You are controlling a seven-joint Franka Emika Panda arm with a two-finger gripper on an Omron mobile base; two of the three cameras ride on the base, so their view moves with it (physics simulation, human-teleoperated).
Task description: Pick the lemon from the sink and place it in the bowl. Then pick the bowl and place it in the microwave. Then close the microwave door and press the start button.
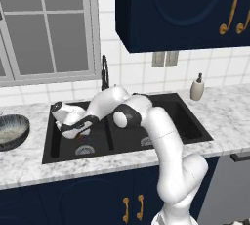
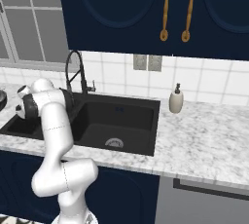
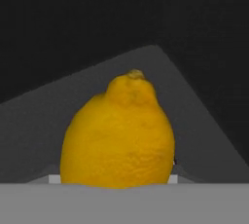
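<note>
Your arm reaches from the base out over the left basin of the black sink (image 1: 185, 121), with the gripper (image 1: 82, 138) dipped down inside that basin, just above the round drain at its bottom. In the hand view the lemon (image 3: 118, 138) sits right up against the camera, its nubbed end pointing up in that picture, with the dark floor and walls of the basin behind it. You can make out a small dark bit of one fingertip at the lemon's lower right edge, and the fruit lies exactly where the fingers rise, so the gripper looks partly closed with the lemon between its fingers; you cannot tell from these pictures whether the lemon is off the basin floor. From the left base view the lemon itself is hidden by the hand. The bowl (image 1: 10, 131) stands on the marble table (image 1: 224, 116) to the left of the sink, apart from the basin's rim, pale speckled inside and dark outside. The black arched faucet (image 2: 75, 72) rises behind the sink at the divider between the two basins, and a soap dispenser (image 2: 176, 99) stands on the table to the right of the sink, near the tiled wall. The right basin shows its silver drain (image 2: 114, 142).
</note>
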